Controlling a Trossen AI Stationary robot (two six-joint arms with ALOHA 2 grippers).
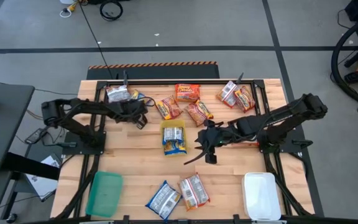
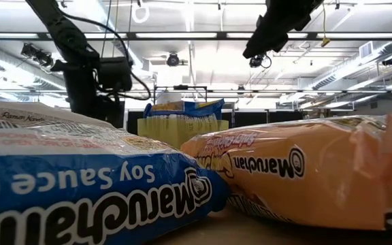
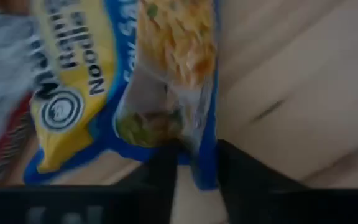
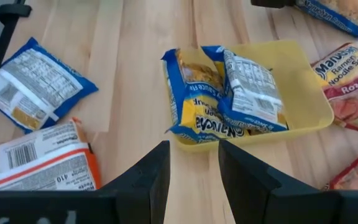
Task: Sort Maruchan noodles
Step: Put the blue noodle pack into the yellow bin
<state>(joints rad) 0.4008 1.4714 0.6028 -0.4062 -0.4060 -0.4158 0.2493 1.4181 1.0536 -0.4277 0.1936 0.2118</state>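
The left tool [image 1: 143,114] sits at upper left of the high view, its fingers [image 3: 166,168] pinching the edge of a blue-and-yellow packet [image 3: 129,81] lying on the tabletop [image 1: 135,158] beside a silver-white packet [image 1: 118,94]. The right tool [image 1: 205,144] hovers at centre right, fingers [image 4: 148,174] spread and empty, just beside the yellow tray [image 1: 173,138], which holds two blue-and-yellow packets [image 4: 225,93]. Orange-red packets [image 1: 187,93] lie across the upper centre, with two more packets [image 1: 237,96] at upper right. At lower centre lie a blue packet [image 1: 164,199] and an orange one [image 1: 194,190]. A green tray [image 1: 104,193] sits lower left, a white tray [image 1: 261,195] lower right.
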